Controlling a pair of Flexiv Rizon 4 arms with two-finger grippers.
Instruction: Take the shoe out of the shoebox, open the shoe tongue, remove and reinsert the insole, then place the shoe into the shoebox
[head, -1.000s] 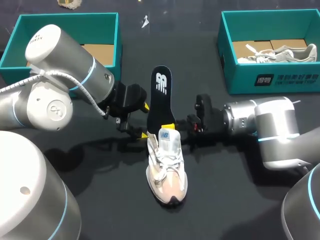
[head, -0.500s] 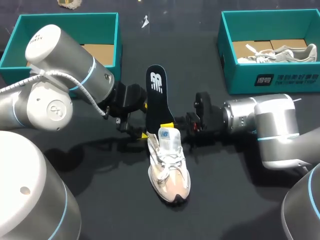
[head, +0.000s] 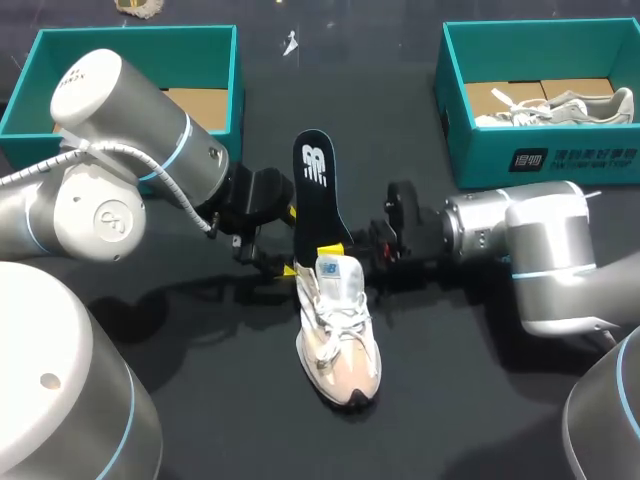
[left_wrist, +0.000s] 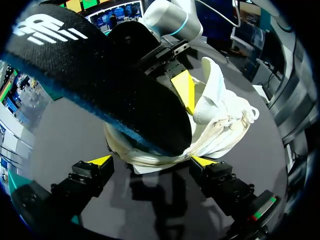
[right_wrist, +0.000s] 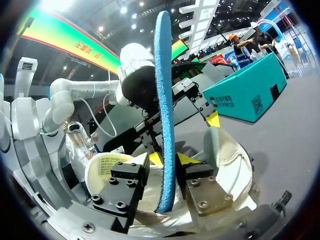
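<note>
**Right gripper** (right_wrist: 169, 160): clamped on the insole (right_wrist: 164, 100), one finger on each face, just above the shoe's collar.

**Left gripper** (left_wrist: 152, 161): at the shoe's heel, on the side opposite the right gripper. It is open and only brackets the heel.

**Insole**: black, blue-edged. Its forepart is in the shoe's mouth and its logo end rises up and away behind the heel. Its long axis lies nearly in line with the shoe's.

**Shoe** (head: 338, 330): a pale sneaker, sole down on the table (head: 480, 380), outside any box. Its long axis runs near to far, with the toe towards me and a little to my right. The tongue is pulled up.

**Shoeboxes**: two teal ones, well beyond the shoe. The right one (head: 540, 165) holds another sneaker; the left one (head: 130, 40) shows only cardboard.

**Step in hand**, as I judge it: working the insole through the collar. To do it well I keep the insole aligned with the shoe's axis, the heel bracketed and the tongue clear, and avoid buckling the forepart.
</note>
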